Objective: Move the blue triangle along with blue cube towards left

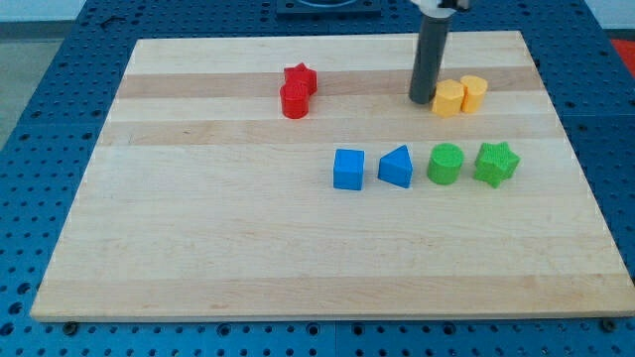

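Observation:
The blue cube (348, 170) sits on the wooden board a little right of the middle. The blue triangle (396, 167) lies just to its right, a small gap between them. My tip (423, 100) rests on the board near the view's top, up and to the right of the blue triangle and well apart from it. It stands just left of a yellow block (448, 99).
A green cylinder (445, 165) and a green star (496, 164) lie right of the blue triangle in the same row. A second yellow block (473, 92) touches the first. A red star (301, 78) and a red cylinder (295, 101) sit at top centre-left.

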{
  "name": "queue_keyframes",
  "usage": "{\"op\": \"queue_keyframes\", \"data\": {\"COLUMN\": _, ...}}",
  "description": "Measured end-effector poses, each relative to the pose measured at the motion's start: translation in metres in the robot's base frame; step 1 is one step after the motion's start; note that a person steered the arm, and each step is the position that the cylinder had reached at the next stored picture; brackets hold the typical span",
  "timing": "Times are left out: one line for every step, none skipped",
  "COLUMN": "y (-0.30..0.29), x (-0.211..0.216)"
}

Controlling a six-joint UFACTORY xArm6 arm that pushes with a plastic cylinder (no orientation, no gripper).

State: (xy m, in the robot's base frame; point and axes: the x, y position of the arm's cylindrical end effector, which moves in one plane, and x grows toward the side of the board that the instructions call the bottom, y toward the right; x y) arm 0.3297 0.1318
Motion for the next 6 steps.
{"op": "queue_keyframes", "data": {"y": 0.014, "x": 0.0}}
{"op": "queue_keyframes", "data": {"y": 0.013, "x": -0.001}}
{"op": "queue_keyframes", "data": {"y": -0.005, "x": 0.014}}
{"op": "queue_keyframes", "data": {"y": -0.005, "x": 0.033}}
{"op": "queue_keyframes", "data": {"y": -0.004, "x": 0.054}}
{"op": "queue_keyframes", "data": {"y": -0.008, "x": 0.071}}
